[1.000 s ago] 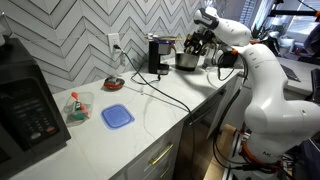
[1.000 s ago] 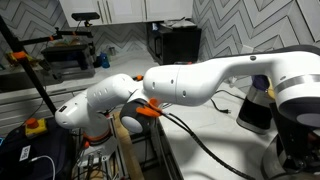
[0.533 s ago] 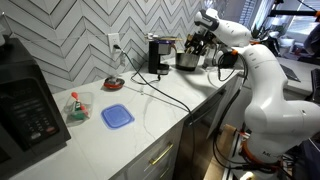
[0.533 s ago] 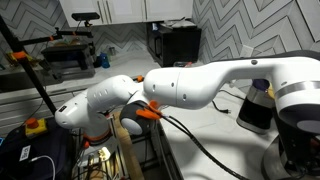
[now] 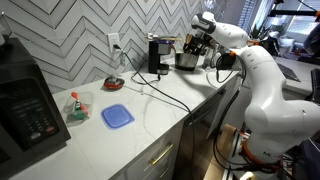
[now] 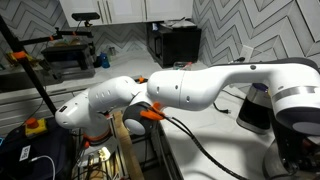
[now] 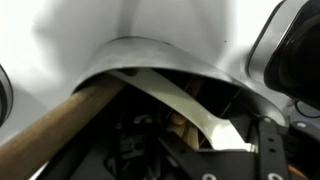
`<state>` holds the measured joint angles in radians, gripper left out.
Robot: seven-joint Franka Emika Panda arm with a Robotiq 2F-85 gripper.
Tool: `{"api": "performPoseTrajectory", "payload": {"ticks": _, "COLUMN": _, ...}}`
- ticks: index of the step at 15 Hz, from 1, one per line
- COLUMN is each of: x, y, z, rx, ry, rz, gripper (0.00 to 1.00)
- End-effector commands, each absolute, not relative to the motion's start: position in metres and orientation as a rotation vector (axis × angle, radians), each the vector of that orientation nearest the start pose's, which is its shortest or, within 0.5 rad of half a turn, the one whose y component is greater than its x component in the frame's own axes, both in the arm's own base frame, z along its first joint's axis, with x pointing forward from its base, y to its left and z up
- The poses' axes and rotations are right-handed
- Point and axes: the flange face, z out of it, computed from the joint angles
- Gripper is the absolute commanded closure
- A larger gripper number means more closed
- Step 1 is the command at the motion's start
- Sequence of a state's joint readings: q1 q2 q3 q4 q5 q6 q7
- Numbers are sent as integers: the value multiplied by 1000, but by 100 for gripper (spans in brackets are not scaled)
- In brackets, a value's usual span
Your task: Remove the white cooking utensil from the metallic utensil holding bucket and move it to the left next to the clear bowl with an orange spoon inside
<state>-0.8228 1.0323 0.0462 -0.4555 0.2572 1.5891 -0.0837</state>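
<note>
Tool (image 5: 196,44) is hanging right over the mouth of the metal bucket (image 5: 186,60) at the far end of the table (image 5: 150,105), with the arm reaching in from the right in that exterior view. The tool is wide open, but I honestly can't tell whether it's closing or not. The exterior shots are too small to show this clearly, and the wrist view only shows dark, blurry hardware along the bottom edge.

The wrist view looks straight down into the bucket, with its shiny rim (image 7: 160,48) curving across the top half. The white utensil (image 7: 195,108) sits inside it, a flat pale strip running diagonally from upper left down to lower right, directly below the tool. Its lower end runs up against the dark hardware at the bottom right, but I can't tell if anything is actually touching it. A wooden handle (image 7: 55,130) leans out over the rim on the left, and the rest of the bucket's contents are dark and hard to make out.

Elsewhere on the table, a black coffee machine (image 5: 156,55) stands just beside the bucket. The clear bowl (image 5: 114,83) with something orange-red in it is further along near the wall, well apart from the bucket. A blue lid (image 5: 117,116) lies flat closer to the front edge.
</note>
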Motion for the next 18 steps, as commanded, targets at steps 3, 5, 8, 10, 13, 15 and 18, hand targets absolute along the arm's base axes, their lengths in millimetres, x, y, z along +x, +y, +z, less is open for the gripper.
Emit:
{"api": "performPoseTrajectory", "payload": {"ticks": 3, "x": 568, "y": -545, "z": 441, "rx": -2755, "ry": 1013, "rz": -277, "gripper": 76}}
{"api": "performPoseTrajectory", "payload": {"ticks": 5, "x": 568, "y": -545, "z": 453, "rx": -2764, "ry": 1001, "rz": -320, "gripper": 89}}
{"api": "performPoseTrajectory", "payload": {"ticks": 8, "x": 571, "y": -542, "z": 476, "rx": -2782, "ry": 923, "rz": -426, "gripper": 96}}
{"api": "performPoseTrajectory", "payload": {"ticks": 10, "x": 574, "y": -540, "z": 491, "rx": -2805, "ry": 859, "rz": -501, "gripper": 94}}
{"api": "performPoseTrajectory", "payload": {"ticks": 13, "x": 579, "y": -532, "z": 526, "rx": -2865, "ry": 749, "rz": -643, "gripper": 98}}
{"api": "performPoseTrajectory", "payload": {"ticks": 15, "x": 581, "y": -525, "z": 542, "rx": -2882, "ry": 703, "rz": -690, "gripper": 97}}
{"api": "performPoseTrajectory", "payload": {"ticks": 18, "x": 583, "y": -519, "z": 566, "rx": -2931, "ry": 597, "rz": -784, "gripper": 97}}
